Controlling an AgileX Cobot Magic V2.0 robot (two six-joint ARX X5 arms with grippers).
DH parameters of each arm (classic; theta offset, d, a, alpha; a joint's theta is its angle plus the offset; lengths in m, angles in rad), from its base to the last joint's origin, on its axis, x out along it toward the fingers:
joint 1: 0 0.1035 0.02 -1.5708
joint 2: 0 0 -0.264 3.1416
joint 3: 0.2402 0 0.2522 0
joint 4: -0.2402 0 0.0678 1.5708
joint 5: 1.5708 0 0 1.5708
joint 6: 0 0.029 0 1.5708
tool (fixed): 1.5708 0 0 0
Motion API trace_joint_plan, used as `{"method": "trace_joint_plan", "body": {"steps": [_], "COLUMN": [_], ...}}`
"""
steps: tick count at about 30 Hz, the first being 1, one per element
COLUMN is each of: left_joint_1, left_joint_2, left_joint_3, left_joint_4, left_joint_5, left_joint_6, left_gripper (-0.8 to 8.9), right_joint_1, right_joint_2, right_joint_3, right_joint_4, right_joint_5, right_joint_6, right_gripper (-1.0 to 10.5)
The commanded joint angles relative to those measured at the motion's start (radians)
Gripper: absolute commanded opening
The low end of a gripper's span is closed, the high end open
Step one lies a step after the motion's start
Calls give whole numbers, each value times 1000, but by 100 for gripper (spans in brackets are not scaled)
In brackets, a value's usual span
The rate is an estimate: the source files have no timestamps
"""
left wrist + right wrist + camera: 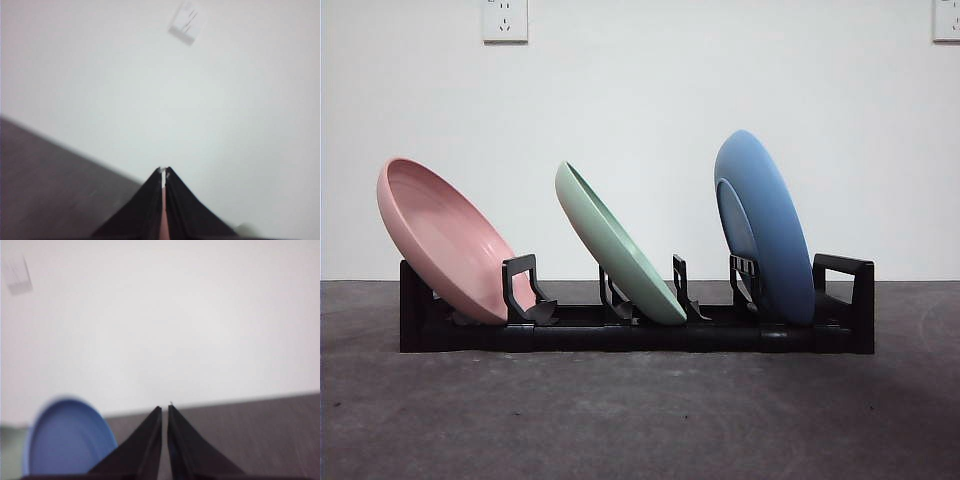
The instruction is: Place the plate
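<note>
Three plates lean in a black rack (pixel 620 335) in the front view: a pink plate (pixel 440 240) at the left, a green plate (pixel 620 250) in the middle and a blue plate (pixel 765 225) at the right. Neither arm shows in the front view. In the left wrist view, my left gripper (pixel 163 172) is shut with its jaws together, facing the white wall, and nothing is between them. My right gripper (pixel 165 410) is also shut and holds nothing. The blue plate (pixel 65 437) shows blurred beside it in the right wrist view.
A dark grey table (pixel 640 420) carries the rack. White wall sockets (pixel 505 20) sit high on the wall behind, and one socket (pixel 187 22) shows in the left wrist view.
</note>
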Motion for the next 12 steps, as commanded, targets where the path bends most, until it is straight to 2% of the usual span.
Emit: {"method": "trace_joint_plan", "body": {"steps": [1,5,8,12], "left_joint_1": [-2,-2,-2,-2], "left_joint_2": [0,2,8,58], "left_joint_3": [-9,34,111,262], "left_joint_4": [55,32,-105,-311], "left_joint_5": [13,12,26,105], "left_joint_6": [-54,-121,-158,-140], "left_gripper": [8,10,11,11], "right_joint_1": [3,3,3,3], "right_joint_2": [-1,0,5,51], "right_joint_3": [1,44,113,253], "right_joint_4": [53,23,-70,-246], "right_joint_5": [-3,-10,-11,-26], "right_joint_6": [71,128,138,138], "right_gripper": [17,16,16,15]}}
